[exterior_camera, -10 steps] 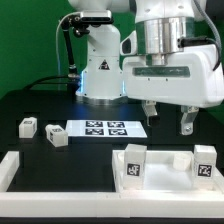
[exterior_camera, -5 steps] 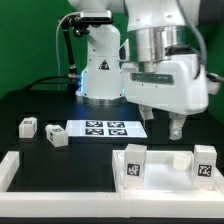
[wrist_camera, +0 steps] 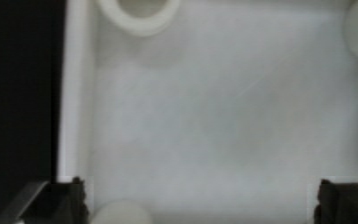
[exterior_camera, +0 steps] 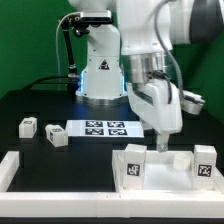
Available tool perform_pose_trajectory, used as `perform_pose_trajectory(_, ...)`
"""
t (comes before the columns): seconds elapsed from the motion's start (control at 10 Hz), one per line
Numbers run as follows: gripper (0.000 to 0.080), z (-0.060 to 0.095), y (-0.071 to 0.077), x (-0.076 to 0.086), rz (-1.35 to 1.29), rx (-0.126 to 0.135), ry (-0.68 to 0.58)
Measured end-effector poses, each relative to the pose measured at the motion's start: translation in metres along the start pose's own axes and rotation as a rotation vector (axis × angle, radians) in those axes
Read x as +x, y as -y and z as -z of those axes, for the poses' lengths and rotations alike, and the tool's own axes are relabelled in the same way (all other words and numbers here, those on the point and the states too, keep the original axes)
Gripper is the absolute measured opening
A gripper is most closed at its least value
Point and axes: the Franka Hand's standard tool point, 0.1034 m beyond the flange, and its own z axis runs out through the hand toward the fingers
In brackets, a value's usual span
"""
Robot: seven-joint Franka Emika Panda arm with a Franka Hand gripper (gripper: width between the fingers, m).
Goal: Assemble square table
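The gripper [exterior_camera: 160,142] hangs tilted, jaws spread, just above the square top [exterior_camera: 170,172] at the exterior view's right on the black tabletop [exterior_camera: 40,105]. If it comes down skewed, a finger could likely strike the rim or the tagged leg [exterior_camera: 135,166] and push the top askew.

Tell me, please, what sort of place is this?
Probably a robotics lab bench: a robot arm works at a black table, a marker board lies on it, and a plain green backdrop hangs behind.
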Motion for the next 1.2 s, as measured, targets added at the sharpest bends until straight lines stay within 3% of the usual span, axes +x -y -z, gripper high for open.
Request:
perform_pose_trajectory(0.3,0.0648,-0.002,-0.003,0.002,-0.007,0.0,0.003)
perform_pose_trajectory(0.5,0.0648,-0.013,-0.032,0.014,-0.062,-0.009,0.032)
perform_pose_trajectory(0.7,0.0648,-0.028,-0.049,0.025,-0.067,-0.033,0.01)
perform_pose_trajectory(0.9,0.0648,-0.045,-0.046,0.022,-0.089,-0.039,-0.017)
perform_pose_trajectory(1.0,0.0648,-0.045,-0.046,0.023,-0.086,-0.037,-0.017)
perform_pose_trajectory(1.2,0.0388,-0.046,-0.047,0.024,-0.087,-0.038,-0.018)
